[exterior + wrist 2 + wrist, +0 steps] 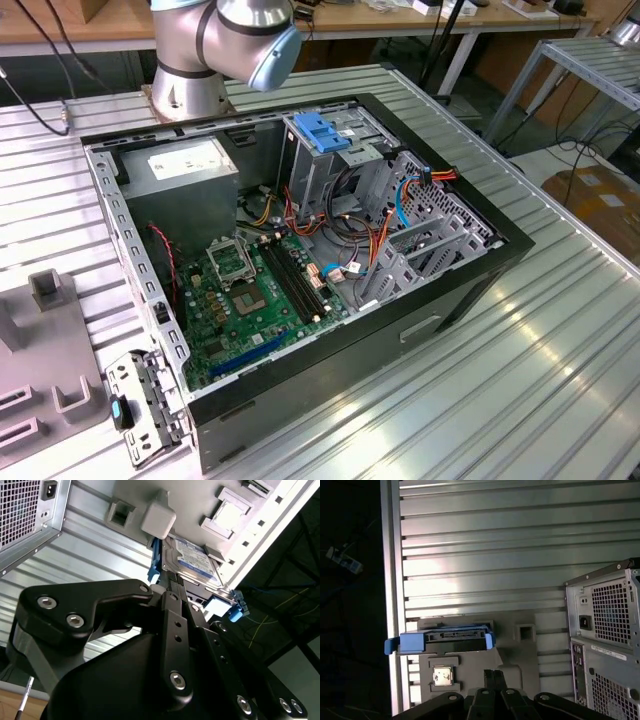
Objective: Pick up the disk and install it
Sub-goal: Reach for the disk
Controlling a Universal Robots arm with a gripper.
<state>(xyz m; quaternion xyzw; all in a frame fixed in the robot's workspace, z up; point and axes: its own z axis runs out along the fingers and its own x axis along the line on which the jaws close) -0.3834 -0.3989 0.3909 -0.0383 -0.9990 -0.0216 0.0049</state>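
The disk [445, 641] lies on a grey fixture plate [520, 655] near the table's edge, a blue carrier rail at each end. In the second wrist view the disk [196, 560] shows its white label with a blue band. My gripper [494, 674] hovers close beside the disk, its two black fingers together with nothing between them. In the second wrist view my gripper [172, 582] points at the disk's near edge; I cannot tell whether it touches. The open computer case [300, 250] holds a metal drive cage [330, 165] with a blue latch on top.
The case's rear panel [605, 630] with the power socket stands close to the fixture plate. A small square chip [442, 676] sits in a pocket of the plate. The ribbed aluminium table [480, 555] ends just beyond the disk. The arm's base [185, 70] stands behind the case.
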